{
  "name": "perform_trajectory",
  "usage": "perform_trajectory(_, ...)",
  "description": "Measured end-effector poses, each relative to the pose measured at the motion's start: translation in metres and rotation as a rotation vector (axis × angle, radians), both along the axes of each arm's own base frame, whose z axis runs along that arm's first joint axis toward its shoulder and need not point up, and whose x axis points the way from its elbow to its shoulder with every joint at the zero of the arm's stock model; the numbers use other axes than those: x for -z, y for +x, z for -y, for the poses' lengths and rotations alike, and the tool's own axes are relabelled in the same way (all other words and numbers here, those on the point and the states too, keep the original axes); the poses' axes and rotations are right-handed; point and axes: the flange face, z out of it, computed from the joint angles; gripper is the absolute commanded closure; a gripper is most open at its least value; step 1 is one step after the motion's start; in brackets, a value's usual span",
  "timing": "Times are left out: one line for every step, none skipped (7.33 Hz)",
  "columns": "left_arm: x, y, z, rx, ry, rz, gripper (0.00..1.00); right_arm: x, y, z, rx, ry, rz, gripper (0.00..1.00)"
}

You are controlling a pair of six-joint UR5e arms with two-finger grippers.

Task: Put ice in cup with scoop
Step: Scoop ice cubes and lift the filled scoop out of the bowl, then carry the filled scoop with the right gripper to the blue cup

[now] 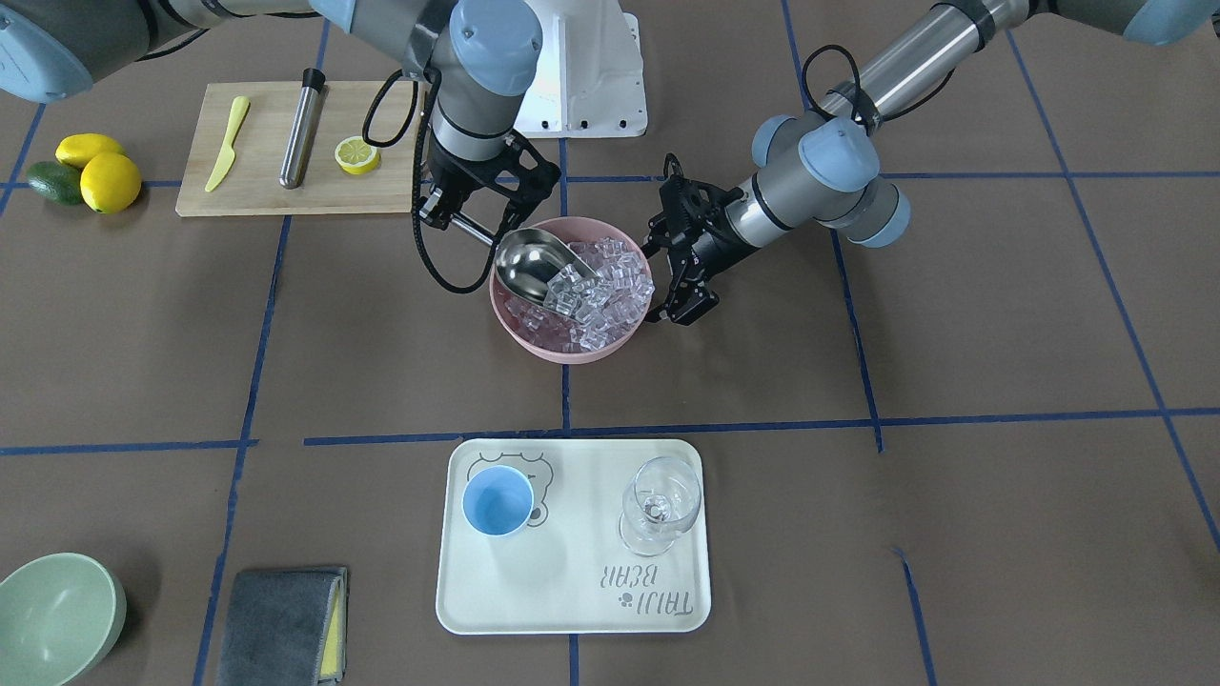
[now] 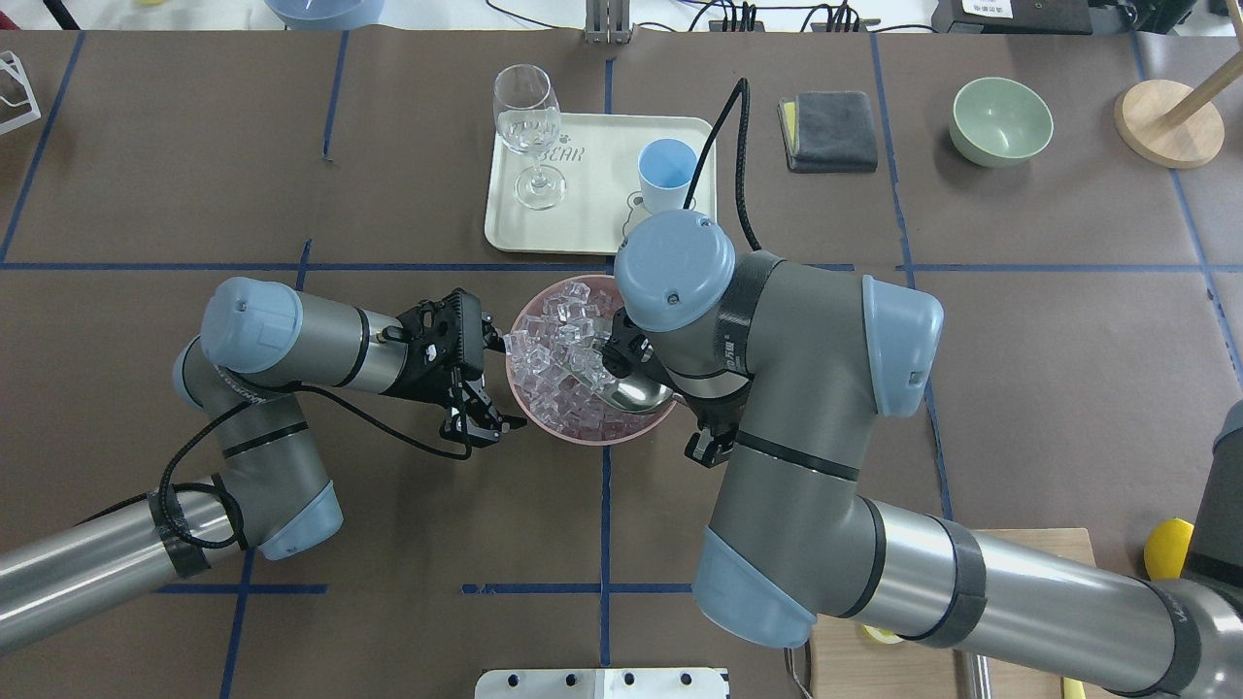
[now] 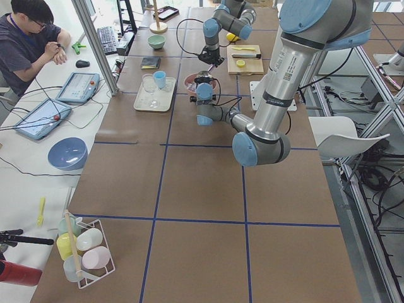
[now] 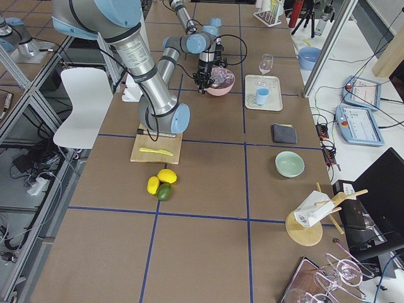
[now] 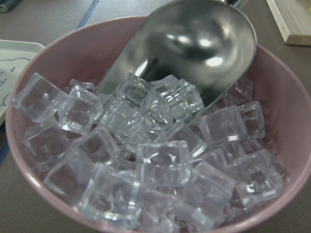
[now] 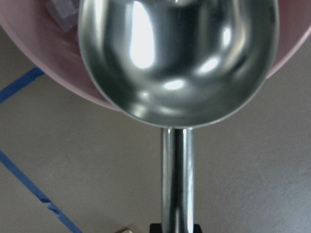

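The steel scoop (image 1: 532, 265) lies tilted in the pink bowl (image 1: 562, 353), its mouth pushed into the pile of clear ice (image 1: 602, 295). A few cubes sit at its lip in the left wrist view (image 5: 160, 97). My right gripper (image 1: 453, 214) is shut on the scoop's rod handle (image 6: 177, 184) just outside the bowl's rim. My left gripper (image 1: 667, 278) is open and empty beside the bowl's opposite rim; it also shows in the overhead view (image 2: 490, 383). The light-blue cup (image 1: 498, 500) stands upright and empty on the white tray (image 1: 572, 591).
A clear wine glass (image 1: 660, 505) stands on the tray beside the cup. A cutting board (image 1: 257, 191) holds a yellow knife, a steel cylinder and a lemon half. Lemons and an avocado (image 1: 86, 171), a green bowl (image 1: 57, 615) and a grey cloth (image 1: 281, 624) lie around.
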Motion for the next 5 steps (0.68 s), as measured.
perform_trajectory(0.0, 0.0, 0.0, 0.0, 0.0, 0.0, 0.0, 0.006, 0.009, -0.002, -0.005, 0.008, 0.022, 1.0)
perform_trajectory(0.0, 0.0, 0.0, 0.0, 0.0, 0.0, 0.0, 0.009, 0.016, -0.004, -0.009, 0.013, 0.037, 1.0)
perform_trajectory(0.0, 0.0, 0.0, 0.0, 0.0, 0.0, 0.0, 0.013, 0.024, -0.005, -0.016, 0.018, 0.05, 1.0)
perform_trajectory(0.0, 0.0, 0.0, 0.0, 0.0, 0.0, 0.0, 0.016, 0.033, -0.003, -0.025, 0.017, 0.064, 1.0)
perform_trajectory(0.0, 0.0, 0.0, 0.0, 0.0, 0.0, 0.0, 0.018, 0.044, 0.002, -0.046, -0.003, 0.079, 1.0)
